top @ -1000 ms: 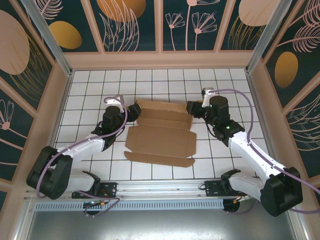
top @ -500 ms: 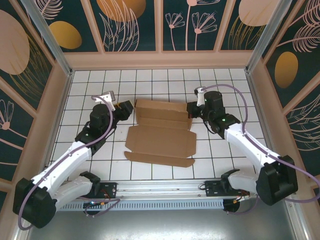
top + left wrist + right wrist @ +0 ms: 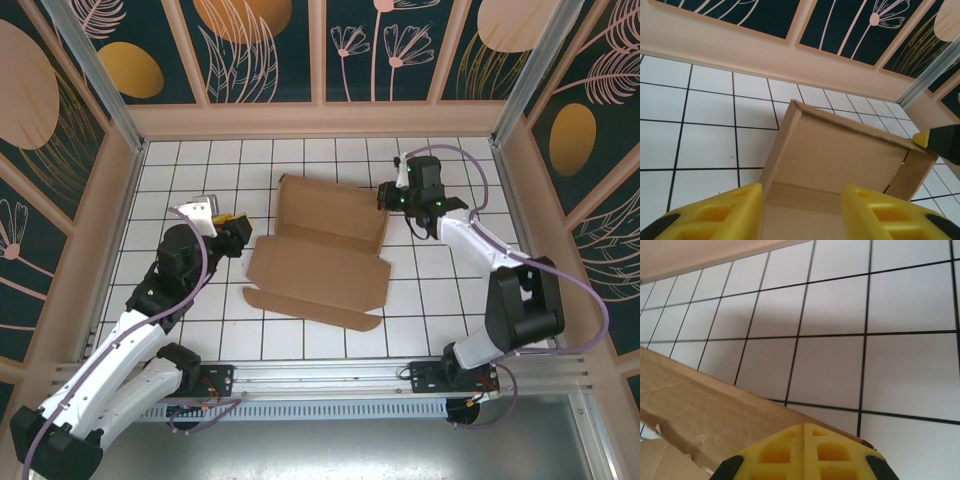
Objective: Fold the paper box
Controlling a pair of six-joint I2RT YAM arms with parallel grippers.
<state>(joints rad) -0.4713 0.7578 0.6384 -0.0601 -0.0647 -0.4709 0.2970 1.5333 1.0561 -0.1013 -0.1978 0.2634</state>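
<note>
Box: the paper box point(image 3: 318, 262) sits open at the middle of the tiled table point(image 3: 440, 300). Its base lies flat and a long flap with small tabs is spread toward 6 o'clock.
Raised part: the panel on the 12 o'clock side is tilted up. In the left wrist view point(image 3: 840, 160) it stands as a wall, with a short side flap turned inward at its right end.
Left gripper point(image 3: 240, 228): near the box's 9 o'clock edge and not touching it. Its jaws are apart, with the yellow fingers point(image 3: 730, 210) framing the base crease.
Right gripper point(image 3: 388, 198): at the box's 1 o'clock corner, jaws together point(image 3: 804, 430). The tips lie right at the cardboard edge point(image 3: 705, 410), and I cannot tell whether they press on it.
Handling: probably light and stiff, bending only along the scored creases. It will likely slide on the smooth tiles if pushed from one side.
Where to hold: pinch a free flap edge close to its crease while the other arm braces the base. The thin tabs look easy to crush or tear.
</note>
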